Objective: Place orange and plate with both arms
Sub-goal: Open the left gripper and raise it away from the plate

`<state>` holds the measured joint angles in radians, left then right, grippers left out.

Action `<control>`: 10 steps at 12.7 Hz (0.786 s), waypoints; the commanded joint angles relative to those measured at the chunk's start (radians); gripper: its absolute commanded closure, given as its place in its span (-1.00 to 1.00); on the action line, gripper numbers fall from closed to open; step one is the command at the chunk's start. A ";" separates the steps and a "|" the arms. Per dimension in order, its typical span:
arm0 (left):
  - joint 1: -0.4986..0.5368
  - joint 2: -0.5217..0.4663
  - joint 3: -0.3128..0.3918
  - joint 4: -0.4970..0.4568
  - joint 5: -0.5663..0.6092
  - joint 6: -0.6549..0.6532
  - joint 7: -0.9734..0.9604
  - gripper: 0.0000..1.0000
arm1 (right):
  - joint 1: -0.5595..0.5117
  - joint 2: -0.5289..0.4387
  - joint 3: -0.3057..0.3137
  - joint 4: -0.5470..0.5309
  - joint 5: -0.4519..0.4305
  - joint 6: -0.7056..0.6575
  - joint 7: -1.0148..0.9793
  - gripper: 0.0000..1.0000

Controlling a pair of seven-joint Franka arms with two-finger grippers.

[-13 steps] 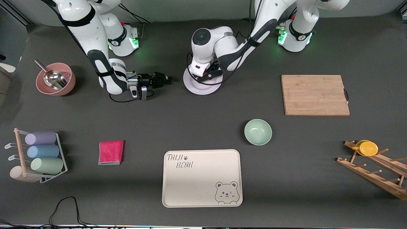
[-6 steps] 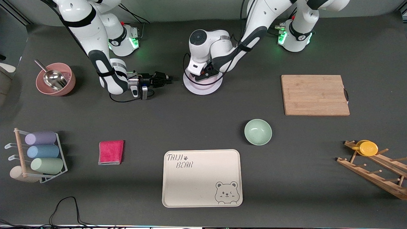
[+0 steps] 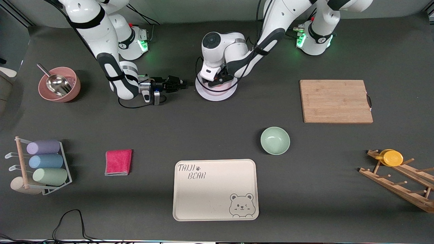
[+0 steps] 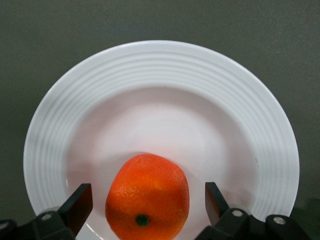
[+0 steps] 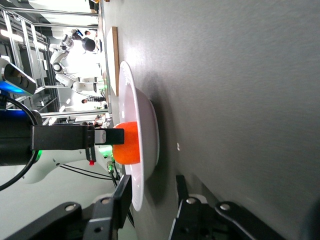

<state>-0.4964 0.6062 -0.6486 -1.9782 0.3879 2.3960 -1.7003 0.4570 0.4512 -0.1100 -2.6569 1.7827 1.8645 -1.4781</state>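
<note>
The orange [image 4: 147,195] rests on the white plate [image 3: 217,96], near its middle rather than at the rim. My left gripper [image 3: 218,80] hangs right over it and is open, one finger [image 4: 77,207] on each side with a gap to the fruit. In the left wrist view the plate [image 4: 160,75] fills most of the picture. My right gripper [image 3: 185,83] lies low on the table beside the plate, toward the right arm's end. It is open and just short of the rim. The right wrist view shows the plate [image 5: 145,115] edge-on with the orange [image 5: 125,145] on it, ahead of the right gripper [image 5: 152,197].
A pale-green bowl [image 3: 275,140] and a beige bear tray [image 3: 215,189] lie nearer the front camera. A wooden board [image 3: 335,101] lies toward the left arm's end. A pink bowl with a scoop [image 3: 59,84], a red cloth [image 3: 118,162] and a cup rack [image 3: 39,166] are toward the right arm's end.
The left hand has shifted a little over the plate and then held still. The right gripper has crept along the table toward the plate's rim.
</note>
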 commanded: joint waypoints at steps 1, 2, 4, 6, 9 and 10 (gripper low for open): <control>-0.007 -0.009 0.007 0.009 0.023 0.002 -0.030 -1.00 | 0.003 0.033 0.038 0.002 0.076 -0.008 -0.056 0.15; -0.004 -0.011 0.007 0.009 0.023 -0.001 -0.030 -1.00 | 0.003 0.033 0.061 0.003 0.105 -0.007 -0.059 0.15; -0.001 -0.019 0.009 0.010 0.023 -0.012 -0.025 -1.00 | 0.005 0.043 0.098 0.003 0.170 -0.005 -0.073 0.15; 0.044 -0.049 0.006 0.013 0.023 -0.049 0.000 -1.00 | 0.005 0.049 0.116 0.005 0.202 0.002 -0.074 0.15; 0.136 -0.100 -0.005 0.022 0.006 -0.124 0.138 -1.00 | 0.005 0.050 0.122 0.006 0.225 0.002 -0.074 0.15; 0.175 -0.111 -0.017 0.030 -0.006 -0.159 0.193 -1.00 | 0.005 0.055 0.144 0.009 0.248 0.004 -0.074 0.15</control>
<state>-0.3861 0.5480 -0.6444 -1.9449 0.3989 2.3002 -1.5950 0.4575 0.4744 0.0023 -2.6582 1.9724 1.8653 -1.5156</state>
